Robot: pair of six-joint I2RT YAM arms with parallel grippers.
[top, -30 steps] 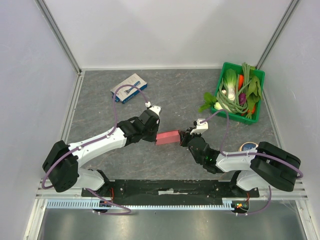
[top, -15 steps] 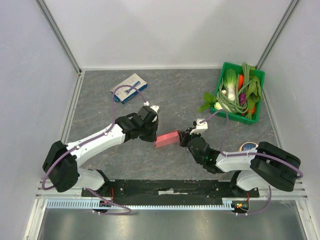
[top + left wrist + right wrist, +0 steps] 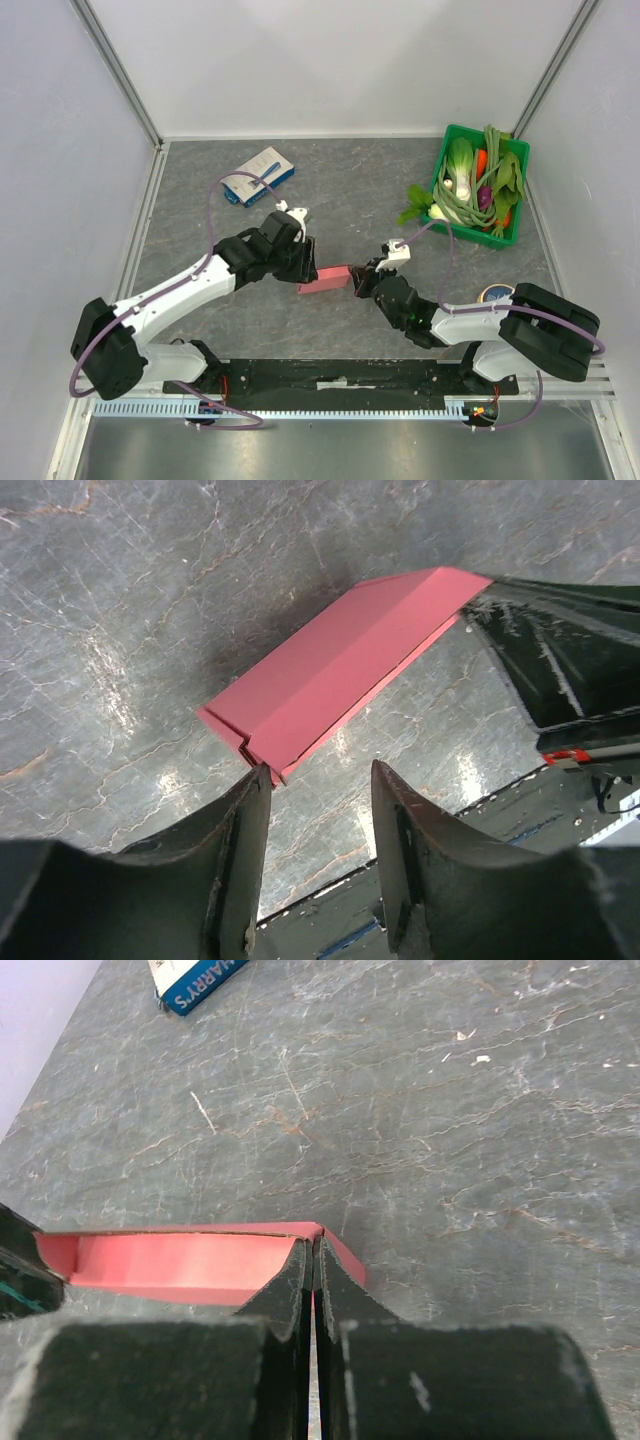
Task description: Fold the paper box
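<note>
Your right gripper (image 3: 312,1248) is closed tight on the right-hand end of the paper box (image 3: 335,670) — the wrist view shows both fingers pressed flat together with the thin pink edge nipped between them. Your left gripper (image 3: 320,772) has its jaws standing apart and holds nothing. The box's near, notched corner sits just ahead of the gap, right at the tip of one finger (image 3: 240,830) (whether it touches there, you cannot tell).

The box is a partly folded pink-red piece with a crease running along its length. It lies over the middle of the grey table (image 3: 380,190), between your two arms, with its left end by the left fingertips and its right end in the right gripper's pinch. A dark shadow falls on the table just beyond it.

Away from the work, a white-and-blue box (image 3: 258,176) rests towards the far left — well apart from the paper box. A green basket (image 3: 503,238) of vegetables stands at the far right.
</note>
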